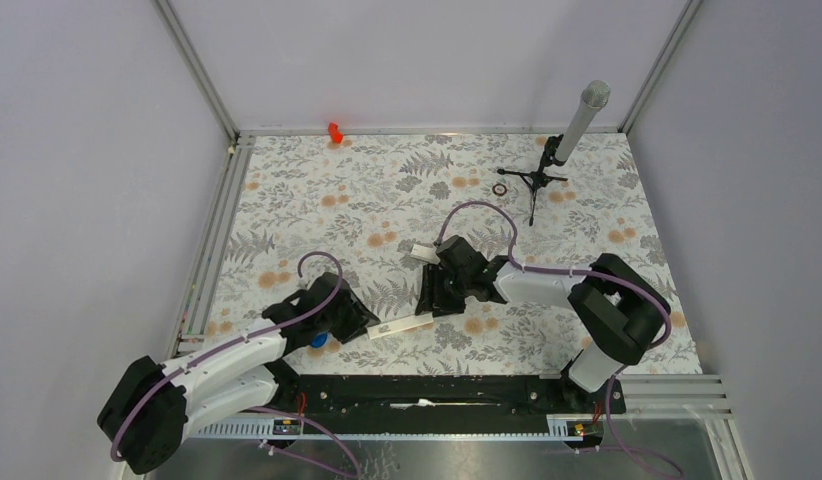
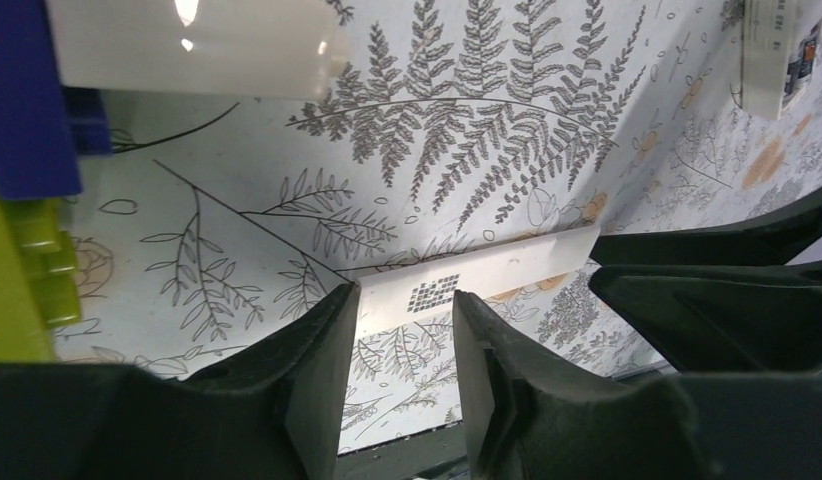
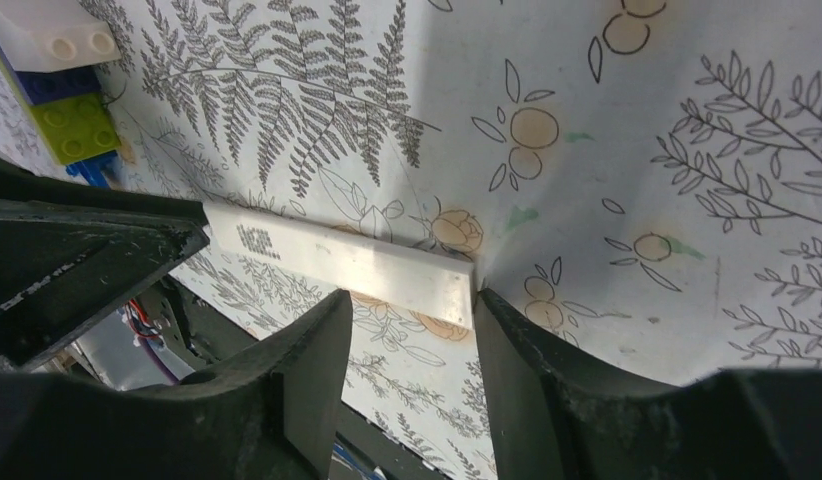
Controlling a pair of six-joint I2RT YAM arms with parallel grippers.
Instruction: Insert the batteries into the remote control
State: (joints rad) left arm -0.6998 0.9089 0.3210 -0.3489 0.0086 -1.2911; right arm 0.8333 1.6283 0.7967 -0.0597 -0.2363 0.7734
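White remote [image 1: 393, 327] sits lower-centre in the top view, long axis running straight between left gripper [image 2: 402, 300] and right gripper [image 3: 412, 300], both spread apart, neither clamping it.

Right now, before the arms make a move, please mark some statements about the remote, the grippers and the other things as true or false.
1. The remote control lies on the table between the two grippers. True.
2. The left gripper is shut tight. False: its jaws stand apart, and one end of the remote control shows between them.
3. The black ring lies near the tripod. True.
4. The toy blocks lie beside the right arm's base. False: they lie next to the left gripper.
5. The right gripper lifts the remote control. False: the remote control lies flat, and the open jaws stand at its other end.
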